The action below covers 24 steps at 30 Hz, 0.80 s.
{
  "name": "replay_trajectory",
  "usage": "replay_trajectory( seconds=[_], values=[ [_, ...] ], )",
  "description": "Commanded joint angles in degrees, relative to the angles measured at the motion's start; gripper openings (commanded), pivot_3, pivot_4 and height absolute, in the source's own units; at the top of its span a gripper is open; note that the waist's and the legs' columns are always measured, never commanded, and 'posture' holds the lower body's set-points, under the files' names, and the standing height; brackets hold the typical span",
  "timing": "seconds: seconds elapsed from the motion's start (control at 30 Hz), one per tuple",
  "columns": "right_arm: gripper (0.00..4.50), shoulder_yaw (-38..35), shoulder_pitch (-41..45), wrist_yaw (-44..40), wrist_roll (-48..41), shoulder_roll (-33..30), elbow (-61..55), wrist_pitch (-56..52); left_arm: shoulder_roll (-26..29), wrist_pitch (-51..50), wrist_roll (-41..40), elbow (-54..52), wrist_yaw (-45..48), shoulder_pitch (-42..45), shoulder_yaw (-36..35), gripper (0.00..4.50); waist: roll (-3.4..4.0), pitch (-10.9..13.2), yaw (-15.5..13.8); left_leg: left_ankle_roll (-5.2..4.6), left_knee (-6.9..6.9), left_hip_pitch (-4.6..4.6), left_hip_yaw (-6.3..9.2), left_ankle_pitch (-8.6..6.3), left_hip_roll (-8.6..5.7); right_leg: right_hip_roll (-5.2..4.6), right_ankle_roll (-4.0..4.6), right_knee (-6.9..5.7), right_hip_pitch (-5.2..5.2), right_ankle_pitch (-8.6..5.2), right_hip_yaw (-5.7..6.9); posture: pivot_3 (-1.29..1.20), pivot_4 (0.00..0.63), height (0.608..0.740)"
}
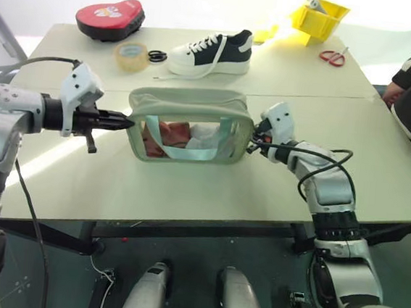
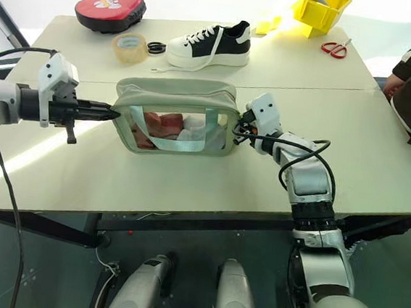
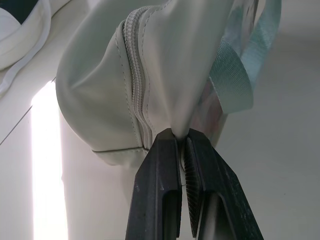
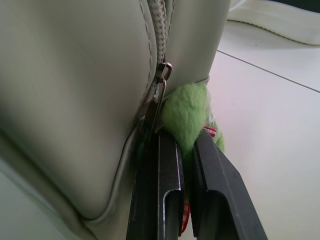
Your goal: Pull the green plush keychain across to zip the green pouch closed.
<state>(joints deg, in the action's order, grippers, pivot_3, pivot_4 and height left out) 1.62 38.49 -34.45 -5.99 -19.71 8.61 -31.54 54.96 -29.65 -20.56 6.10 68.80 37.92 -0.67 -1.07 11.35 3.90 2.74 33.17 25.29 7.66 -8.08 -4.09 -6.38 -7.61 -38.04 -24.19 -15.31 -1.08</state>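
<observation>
My left tool (image 1: 125, 123) was pinched shut on a fold of fabric at the end of the green pouch (image 1: 192, 103) nearest it, the fingers (image 3: 165, 165) meeting just beside the closed zipper teeth that ran away from their tips. The cloth there puckered between the pads, so I judged the pouch soft and light, a bag that would crumple or slide on the desk (image 1: 187, 196) unless that end was held firm as an anchor. Its clear side, between my two tools, looked thin and flexible, with reddish and white contents behind it and a pale webbing strap across it; none of that seemed a good place to grip. At the far end of the pouch, my right tool (image 1: 253, 145) was clamped on the green plush keychain (image 4: 187, 117), the fuzz squeezed and bulging out ahead of the fingertips. The metal zipper pull (image 4: 159, 82) sat just beyond those tips, against the pouch's end seam. The plush seemed spongy and yielding, so I judged a grip on it could slip under a hard tug; holding close to the metal pull seemed safer. From where the slider sat, the zip looked about closed.
</observation>
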Motion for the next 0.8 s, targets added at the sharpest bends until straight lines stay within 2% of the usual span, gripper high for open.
replay_trajectory(
  seconds=[0.03, 0.27, 0.37, 0.4, 0.43, 0.5, 0.53, 0.6, 0.7, 0.8],
  values=[
    [0.05, 0.49, -0.72, 0.77, -0.92, 0.88, -2.17, -0.84, 0.30, 0.75, 0.49, -0.34, 0.42, 0.66, -0.42, 0.00, 0.00, 0.00, 0.01, 0.00, 0.00, 0.00, 0.00, 0.00, 0.00, 0.00, 0.00, 0.00, 0.00, 0.00, 0.00, 0.00, 0.150, 0.740],
    [0.05, 3.12, -0.94, -2.86, -0.30, -1.61, -1.49, -1.23, 0.32, 0.42, -0.03, -1.93, -0.60, -1.43, -1.64, 0.00, 0.01, -0.01, 0.04, 0.00, -0.01, -0.01, 0.00, 0.00, 0.00, 0.00, 0.00, 0.00, 0.00, 0.00, 0.00, 0.00, 0.150, 0.740],
    [1.05, 2.77, 0.53, -4.54, -0.94, -3.30, -0.81, -1.25, 0.48, 0.22, -0.13, -2.40, -0.91, -1.96, -2.08, 0.00, 0.01, -0.02, 0.03, -0.01, -0.01, -0.03, 0.00, 0.00, 0.01, 0.00, 0.00, 0.00, 0.02, 0.00, 0.00, 0.00, 0.150, 0.740],
    [1.52, 2.65, 1.15, -4.88, -0.85, -3.84, -0.53, -0.98, 0.54, 0.16, -0.14, -2.49, -0.97, -2.05, -2.18, 0.00, 0.01, -0.02, 0.03, -0.01, 0.00, -0.03, 0.00, 0.00, 0.01, 0.00, 0.00, 0.00, 0.03, 0.00, 0.00, 0.00, 0.150, 0.740],
    [2.18, 2.48, 1.98, -5.68, -0.66, -4.99, 0.02, -0.45, 0.63, 0.12, -0.14, -2.59, -1.03, -2.14, -2.27, 0.00, 0.00, -0.02, 0.03, -0.01, 0.00, -0.03, 0.00, 0.00, 0.00, 0.00, 0.00, 0.01, 0.03, 0.00, 0.00, 0.00, 0.150, 0.740],
    [2.97, 2.36, 2.97, -6.88, -0.45, -6.58, 0.89, 0.34, 0.71, 0.11, -0.11, -2.65, -1.10, -2.20, -2.32, 0.00, 0.00, -0.02, 0.01, -0.01, -0.01, -0.03, -0.01, 0.00, 0.00, 0.00, 0.00, 0.01, 0.03, 0.00, 0.00, 0.00, 0.150, 0.740],
    [3.58, 2.25, 3.49, -7.97, -0.40, -7.91, 1.33, 0.86, 0.75, 0.05, -0.16, -2.70, -1.13, -2.21, -2.37, 0.00, 0.00, -0.01, 0.01, -0.01, -0.01, -0.03, 0.00, -0.01, 0.01, 0.00, 0.00, 0.01, 0.03, 0.00, 0.00, 0.00, 0.150, 0.740],
    [4.46, 1.58, 5.87, -12.44, -0.50, -12.96, 2.62, 2.24, 1.06, -0.09, -0.25, -2.87, -1.09, -2.29, -2.56, 0.00, 0.01, -0.01, 0.00, -0.01, 0.00, -0.02, -0.01, 0.00, 0.00, 0.00, 0.00, 0.01, 0.03, 0.00, 0.00, 0.00, 0.150, 0.740],
    [4.46, 1.38, 9.71, -19.94, -1.55, -19.44, 3.84, 3.51, 1.37, -0.19, -0.37, -3.00, -1.08, -2.35, -2.78, 0.00, 0.02, 0.00, -0.04, -0.01, 0.02, -0.01, -0.03, -0.01, -0.01, -0.02, -0.01, 0.04, 0.04, 0.00, 0.00, 0.00, 0.150, 0.740],
    [4.46, 1.53, 12.93, -24.71, -2.82, -22.55, 4.14, 3.60, 1.44, -0.14, -0.40, -3.03, -1.05, -2.46, -2.89, 0.00, 0.02, 0.00, 0.20, -0.03, -0.01, -0.03, -0.03, -0.02, 0.02, 0.00, -0.01, 0.04, 0.04, -0.01, 0.01, 0.00, 0.150, 0.740]
  ],
)
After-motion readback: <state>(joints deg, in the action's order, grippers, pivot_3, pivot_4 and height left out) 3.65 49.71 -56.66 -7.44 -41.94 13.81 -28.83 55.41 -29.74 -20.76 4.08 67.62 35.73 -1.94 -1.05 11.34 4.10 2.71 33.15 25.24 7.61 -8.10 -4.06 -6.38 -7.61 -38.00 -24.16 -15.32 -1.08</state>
